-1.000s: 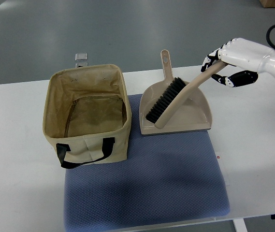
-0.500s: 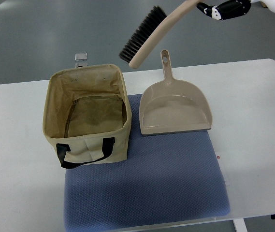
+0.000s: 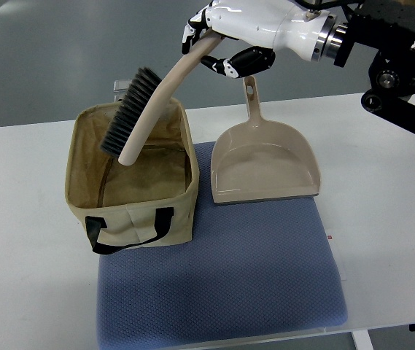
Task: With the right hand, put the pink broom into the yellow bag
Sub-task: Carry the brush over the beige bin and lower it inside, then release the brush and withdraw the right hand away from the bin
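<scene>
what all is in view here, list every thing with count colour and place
broom: 1, beige handle with dark bristles, held tilted over the bag's open top, bristle end lowest
bag: 1, tan-yellow fabric with black handle, open, on the table's left part with its right side on the mat
dustpan: 1, beige, on the mat's far edge to the right of the bag, handle pointing away
mat: 1, blue, on the table centre-front
table: 1, white, under everything
metal clip: 1, silver, at the table's far edge behind the bag
right hand: 1, white with black fingers, top centre, gripping the broom handle's end
</scene>
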Robot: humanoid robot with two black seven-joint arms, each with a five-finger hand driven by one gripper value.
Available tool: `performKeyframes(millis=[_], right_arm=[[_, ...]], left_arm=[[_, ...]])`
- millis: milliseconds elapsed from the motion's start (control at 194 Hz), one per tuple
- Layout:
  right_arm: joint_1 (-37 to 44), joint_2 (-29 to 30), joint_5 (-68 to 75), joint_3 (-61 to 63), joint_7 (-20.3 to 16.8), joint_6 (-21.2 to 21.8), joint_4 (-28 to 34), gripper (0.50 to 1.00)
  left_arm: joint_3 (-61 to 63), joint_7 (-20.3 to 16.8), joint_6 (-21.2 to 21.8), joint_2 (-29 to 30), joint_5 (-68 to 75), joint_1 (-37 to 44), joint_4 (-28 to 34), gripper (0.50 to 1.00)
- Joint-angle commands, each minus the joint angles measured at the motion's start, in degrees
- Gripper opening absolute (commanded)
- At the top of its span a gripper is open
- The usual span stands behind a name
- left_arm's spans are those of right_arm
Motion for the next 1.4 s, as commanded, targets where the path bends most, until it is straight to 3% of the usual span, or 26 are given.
performKeyframes(millis=[0, 113, 351, 655, 871, 1046, 1397], right_arm=[[-1.59, 0.21, 0.65, 0.25, 0.61, -0.15, 0.01, 0.864], [-2.38, 0.03, 0.92, 0.6, 0.7, -0.15, 0.01, 0.913], [-9.06, -0.58, 9.09, 12.29, 0.08, 1.35, -1.66, 0.913], [-18.91, -0.06, 35.81, 28.55, -0.62, 13.04, -12.03, 0.913], [-25.84, 3.02, 59.27, 34.52, -6.24, 21.82, -20.64, 0.913], [-31.38, 9.78, 65.43, 42.52, -9.5, 22.18, -24.95, 0.913], [-38.59, 16.03, 65.43, 47.36, -8.88, 21.3, -25.13, 0.915]], left_arm=[[-0.02, -0.01, 0.03, 0.0, 0.0, 0.0, 0.0, 1.0], [-0.02, -0.01, 0.03, 0.0, 0.0, 0.0, 0.0, 1.0], [-0.02, -0.01, -0.05, 0.0, 0.0, 0.0, 0.0, 1.0], [0.07, -0.01, 0.03, 0.0, 0.0, 0.0, 0.0, 1.0], [-0.02, -0.01, 0.03, 0.0, 0.0, 0.0, 0.0, 1.0], [-0.02, -0.01, -0.05, 0.0, 0.0, 0.0, 0.0, 1.0], [-0.02, -0.01, -0.05, 0.0, 0.0, 0.0, 0.0, 1.0]])
